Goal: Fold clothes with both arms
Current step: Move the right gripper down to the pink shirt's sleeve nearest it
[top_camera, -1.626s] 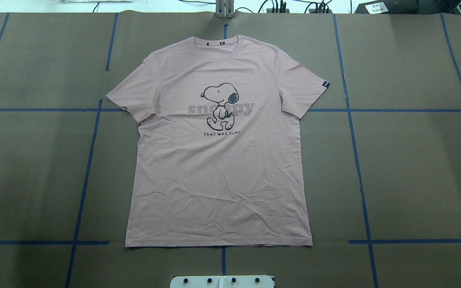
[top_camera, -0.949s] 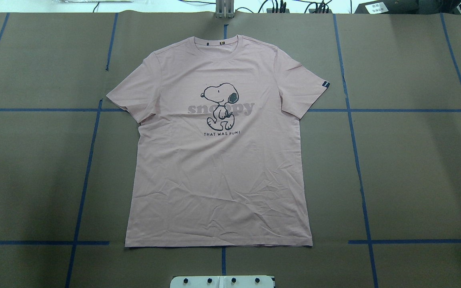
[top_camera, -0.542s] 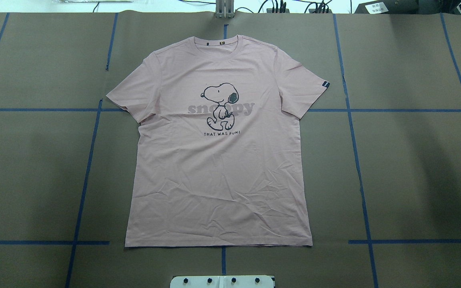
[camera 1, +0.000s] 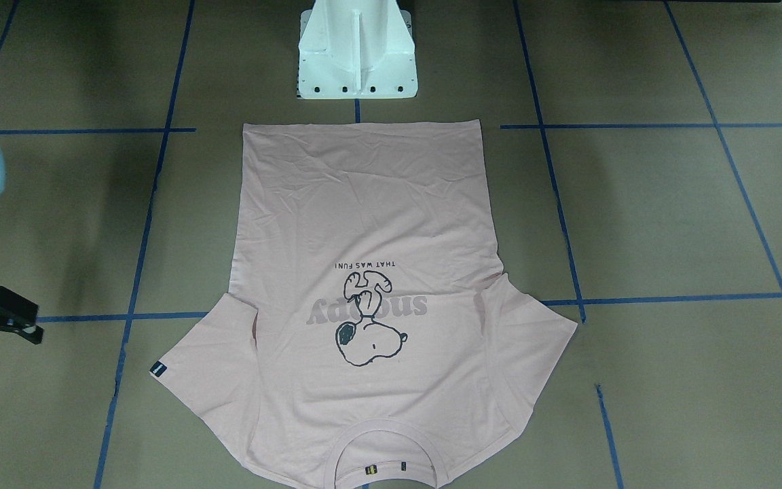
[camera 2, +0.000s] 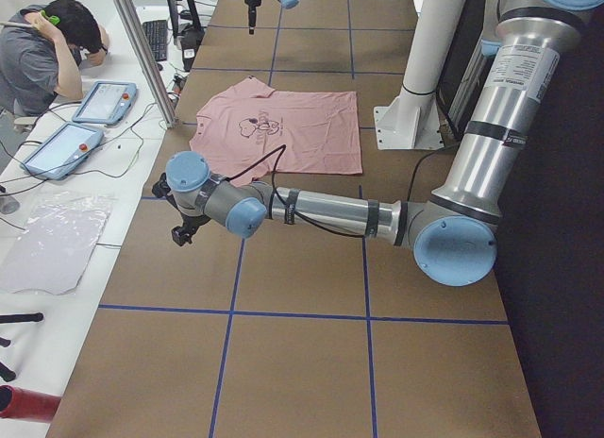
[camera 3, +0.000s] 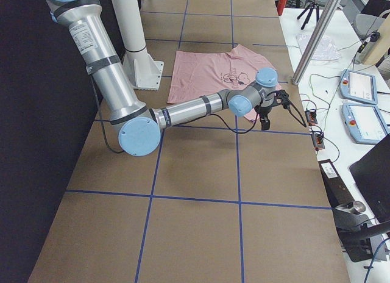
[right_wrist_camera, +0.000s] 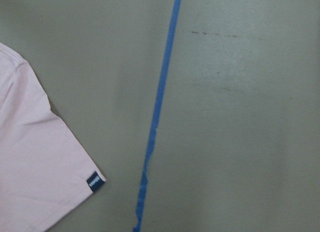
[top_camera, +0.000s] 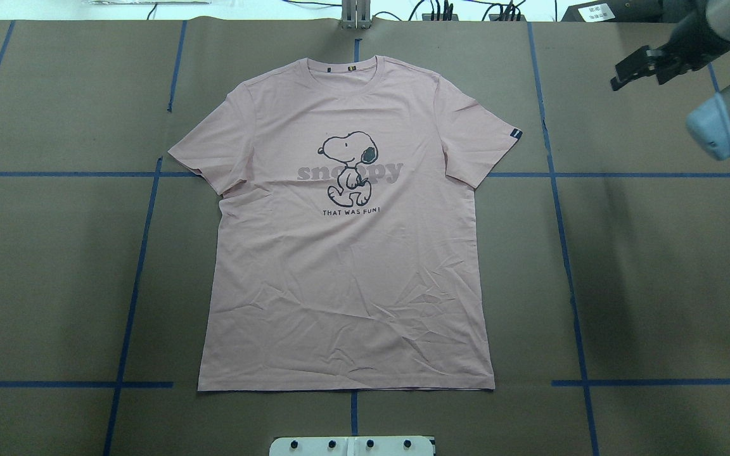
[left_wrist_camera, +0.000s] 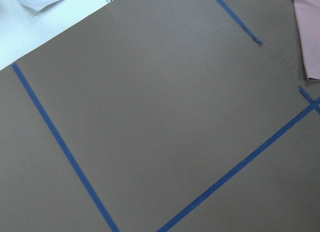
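Approach: Since no cloth is held yet, both sides are best gripped together, at matching points on the sleeves (top_camera: 210, 149), so that the fold is kept square; a pinch through only the top layer should be avoided.
Right gripper (top_camera: 625, 73): hung over bare table (top_camera: 656, 266) at 2 o'clock of the shirt (top_camera: 346, 266), well apart from it; nothing is held; the jaws are parted wide.
Left gripper (camera 2: 179, 232): seen only from the side, out at 9 o'clock of the shirt; its opening cannot be told; no cloth is touched.
Shirt: laid flat mid-table, print up, collar (top_camera: 343, 68) at 12 o'clock, hem (top_camera: 346, 386) at 6.
Look: pale pink, Snoopy (top_camera: 349, 168) outlined in black, sleeves spread, tag (top_camera: 515, 133) on the 3 o'clock sleeve, light creases near the hem.
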Robot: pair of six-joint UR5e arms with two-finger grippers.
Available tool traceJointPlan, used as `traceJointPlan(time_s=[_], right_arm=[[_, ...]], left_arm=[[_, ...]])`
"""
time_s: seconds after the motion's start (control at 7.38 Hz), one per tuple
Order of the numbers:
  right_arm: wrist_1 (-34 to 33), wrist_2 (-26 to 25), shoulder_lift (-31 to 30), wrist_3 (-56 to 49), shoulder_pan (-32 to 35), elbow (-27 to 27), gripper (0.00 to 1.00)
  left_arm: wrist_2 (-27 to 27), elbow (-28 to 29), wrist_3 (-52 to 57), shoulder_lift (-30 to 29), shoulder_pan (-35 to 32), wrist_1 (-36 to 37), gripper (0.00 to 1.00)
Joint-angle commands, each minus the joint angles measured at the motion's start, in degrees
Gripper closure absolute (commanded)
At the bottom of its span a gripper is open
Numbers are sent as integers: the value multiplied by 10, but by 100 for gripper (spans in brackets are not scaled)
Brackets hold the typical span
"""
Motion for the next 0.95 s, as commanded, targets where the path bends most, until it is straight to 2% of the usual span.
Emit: traceJointPlan(time_s=[0.0, 0.14, 0.27, 0.41, 0.54, 0.81], right_arm=[[44, -120, 59, 112, -107, -54, 0], [45, -143, 80, 125, -126, -87, 0], [46, -145, 83, 126, -128, -99, 0], [76, -150, 83, 126, -130, -122, 0], [105, -151, 83, 126, -130, -148, 1], [106, -151, 85, 125, -132, -152, 3]], left_arm=[[29, 26, -138, -33, 61, -39, 0], [79, 27, -200, -35, 83, -85, 0], [86, 27, -260, -34, 92, -123, 0], [86, 28, -298, -30, 93, -162, 0], [87, 29, -309, -30, 96, -168, 0], [86, 28, -309, -29, 96, -168, 0]])
